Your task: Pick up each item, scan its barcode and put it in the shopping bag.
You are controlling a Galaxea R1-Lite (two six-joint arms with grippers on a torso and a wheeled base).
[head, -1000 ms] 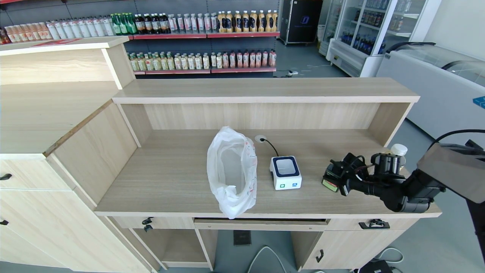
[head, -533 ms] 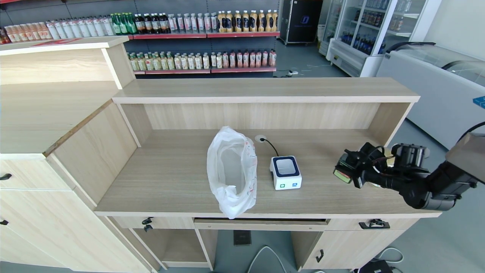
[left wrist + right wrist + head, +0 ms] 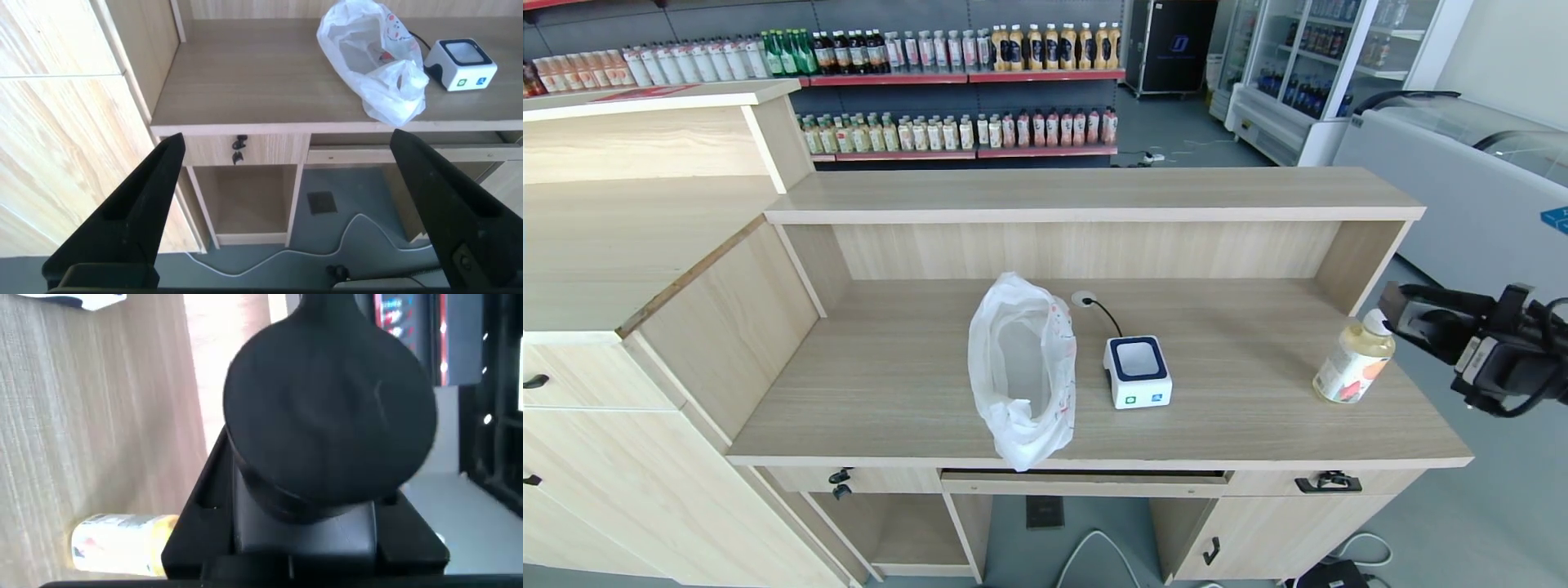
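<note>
The right gripper [image 3: 1413, 320], closed on a dark item, has pulled back beyond the counter's 3 o'clock end, leaving the drink bottle [image 3: 1352, 366] upright and ungrasped at 3 o'clock of the barcode scanner [image 3: 1139, 371], while the left gripper [image 3: 286, 143] gapes wide and empty.

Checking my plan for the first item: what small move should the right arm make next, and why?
Probably bring the dark item in the right gripper toward the scanner to scan it. The bottle stands upright near the right end of the counter, the gripper is beside its cap, and the scanner and shopping bag wait further left.
</note>
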